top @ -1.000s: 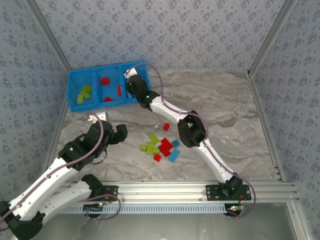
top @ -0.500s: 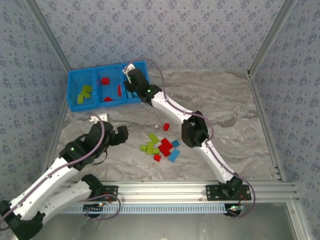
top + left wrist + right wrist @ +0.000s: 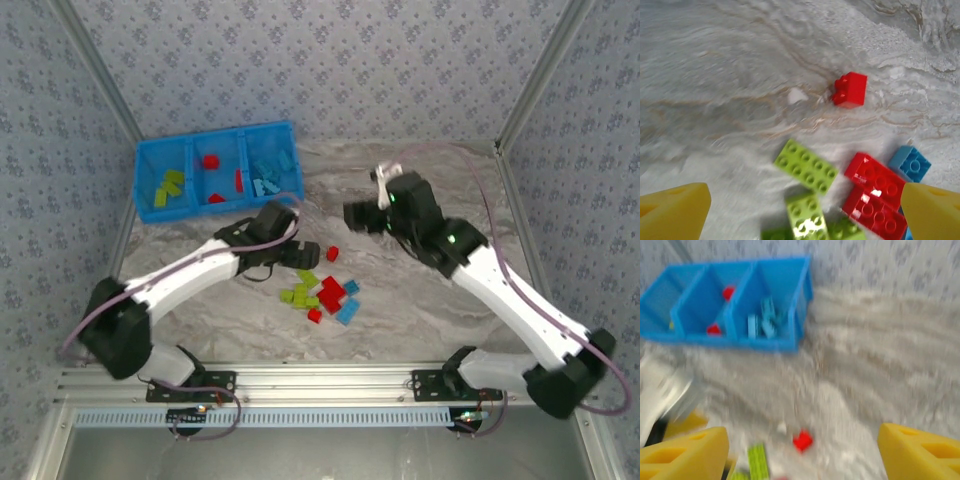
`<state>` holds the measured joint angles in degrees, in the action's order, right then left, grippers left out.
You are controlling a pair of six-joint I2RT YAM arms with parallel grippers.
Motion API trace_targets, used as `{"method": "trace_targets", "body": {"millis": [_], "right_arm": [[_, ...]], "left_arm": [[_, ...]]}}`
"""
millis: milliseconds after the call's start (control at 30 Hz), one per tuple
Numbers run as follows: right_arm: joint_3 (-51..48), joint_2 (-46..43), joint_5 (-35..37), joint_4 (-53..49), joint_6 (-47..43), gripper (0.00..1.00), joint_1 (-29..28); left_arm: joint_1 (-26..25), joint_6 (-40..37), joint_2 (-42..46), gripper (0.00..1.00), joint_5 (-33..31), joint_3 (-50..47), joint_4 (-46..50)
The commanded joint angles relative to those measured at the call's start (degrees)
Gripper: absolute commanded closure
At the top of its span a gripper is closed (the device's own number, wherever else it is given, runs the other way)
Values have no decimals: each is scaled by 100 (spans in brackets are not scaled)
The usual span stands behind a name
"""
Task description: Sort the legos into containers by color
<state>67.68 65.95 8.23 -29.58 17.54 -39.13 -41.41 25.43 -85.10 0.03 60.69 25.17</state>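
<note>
Left gripper (image 3: 303, 254) hovering over loose legos (image 3: 321, 292) near centre, fingers (image 3: 673, 211) standing wide, gripping nothing. Right gripper (image 3: 356, 215) hanging far-right of pile, fingers (image 3: 683, 454) apart, empty. Blue bin (image 3: 141, 176) sitting far left, holding sorted bricks.

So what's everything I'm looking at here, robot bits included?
bin: one, bright blue, three compartments, far left of the table
binned green bricks: about three, lime, left compartment
binned red bricks: three, red, middle compartment
binned blue bricks: several, light blue, right compartment
loose green bricks: about four, lime, pile mid-table
loose red bricks: about three, red, same pile
lone red brick: one, red, just beyond the pile
loose blue bricks: two or three, light blue, the pile's right edge
table: one, grey marble pattern
walls: blue-grey, patterned, around the table
left gripper: one, open, beside the pile
right gripper: one, open, empty, right of the bin
</note>
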Motion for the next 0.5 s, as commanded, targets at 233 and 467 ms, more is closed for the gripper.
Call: {"method": "trace_targets", "body": {"millis": [233, 467], "right_arm": [[-1890, -1511, -935, -1665, 1399, 6, -464], [-2127, -1567, -790, -1652, 1610, 3, -534]], "left_arm": [[-230, -841, -2339, 12, 255, 1558, -669], [-495, -998, -3191, 42, -444, 2195, -263]]}}
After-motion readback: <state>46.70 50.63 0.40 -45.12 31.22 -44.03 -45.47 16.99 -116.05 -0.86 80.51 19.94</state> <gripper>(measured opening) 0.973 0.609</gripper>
